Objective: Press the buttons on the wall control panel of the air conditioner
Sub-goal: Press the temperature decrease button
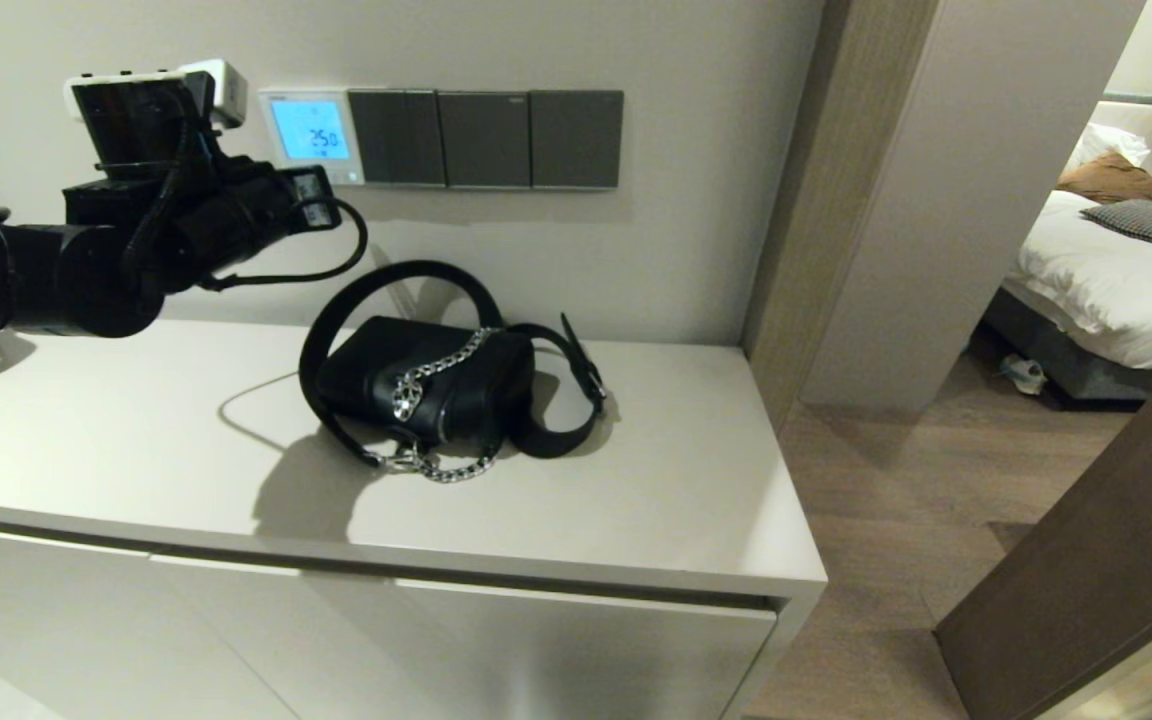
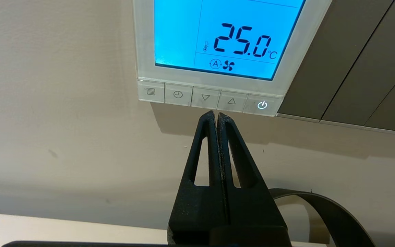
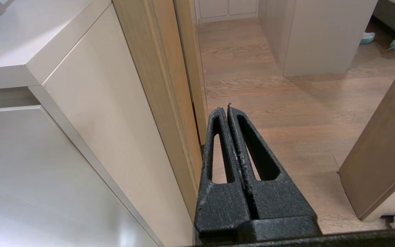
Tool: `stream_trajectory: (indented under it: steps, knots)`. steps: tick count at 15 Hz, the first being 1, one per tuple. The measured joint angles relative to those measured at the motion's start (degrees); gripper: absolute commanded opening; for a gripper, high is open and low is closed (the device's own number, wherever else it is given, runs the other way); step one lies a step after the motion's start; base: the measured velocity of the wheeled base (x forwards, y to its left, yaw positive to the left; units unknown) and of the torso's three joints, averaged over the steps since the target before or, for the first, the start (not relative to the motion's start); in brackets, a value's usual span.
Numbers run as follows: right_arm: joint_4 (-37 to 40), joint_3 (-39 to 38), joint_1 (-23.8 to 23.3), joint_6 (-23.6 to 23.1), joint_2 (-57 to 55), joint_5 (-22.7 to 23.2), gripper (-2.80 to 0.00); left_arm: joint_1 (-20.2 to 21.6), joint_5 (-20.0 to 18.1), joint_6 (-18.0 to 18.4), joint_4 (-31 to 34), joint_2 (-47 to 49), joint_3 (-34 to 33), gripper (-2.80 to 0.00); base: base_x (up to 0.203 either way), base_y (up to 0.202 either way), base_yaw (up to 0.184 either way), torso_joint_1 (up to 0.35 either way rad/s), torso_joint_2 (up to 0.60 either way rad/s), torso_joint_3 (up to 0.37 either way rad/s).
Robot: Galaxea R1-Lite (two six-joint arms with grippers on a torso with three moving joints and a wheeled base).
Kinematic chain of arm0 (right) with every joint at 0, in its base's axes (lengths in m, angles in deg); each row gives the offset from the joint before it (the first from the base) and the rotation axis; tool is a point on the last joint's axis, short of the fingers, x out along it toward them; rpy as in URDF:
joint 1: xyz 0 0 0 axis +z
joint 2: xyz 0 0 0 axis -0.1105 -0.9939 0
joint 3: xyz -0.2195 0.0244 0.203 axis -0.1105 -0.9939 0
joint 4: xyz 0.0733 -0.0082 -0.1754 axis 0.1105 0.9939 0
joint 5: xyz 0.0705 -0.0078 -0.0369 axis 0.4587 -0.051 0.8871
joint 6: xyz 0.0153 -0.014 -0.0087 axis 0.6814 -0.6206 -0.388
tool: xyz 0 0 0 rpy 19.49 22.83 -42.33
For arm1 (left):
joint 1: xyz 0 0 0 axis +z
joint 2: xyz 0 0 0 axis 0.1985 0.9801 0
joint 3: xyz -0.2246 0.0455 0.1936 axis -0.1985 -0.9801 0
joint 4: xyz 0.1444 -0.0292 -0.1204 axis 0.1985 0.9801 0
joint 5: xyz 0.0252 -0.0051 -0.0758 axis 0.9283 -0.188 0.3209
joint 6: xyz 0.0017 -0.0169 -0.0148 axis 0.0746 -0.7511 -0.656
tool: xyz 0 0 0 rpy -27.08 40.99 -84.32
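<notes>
The left arm [image 1: 36, 275] is matte black and tubular, with a black cable [image 1: 341, 255] looping beside the control panel [image 1: 311, 135] and a white-edged module [image 1: 151, 95], perhaps a camera. Both the left gripper [image 2: 216, 115] and right gripper [image 3: 227, 109] have rough black triangular fingers with slotted cutouts.

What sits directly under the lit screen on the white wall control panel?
Under the screen of the control panel runs a row of five buttons: menu, clock, down, up, power. The left end effector, shut, points just below them. None is covered.
</notes>
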Motion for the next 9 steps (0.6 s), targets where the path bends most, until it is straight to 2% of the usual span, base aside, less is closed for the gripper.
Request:
stream_trajectory:
  steps: [9]
  knots:
    - [0.0,0.0,0.0,0.0,0.0,0.0,-2.8,0.0,-0.1,0.1,0.2,1.3,1.3,-2.8,0.0,0.0,0.0,0.0,0.0,0.0]
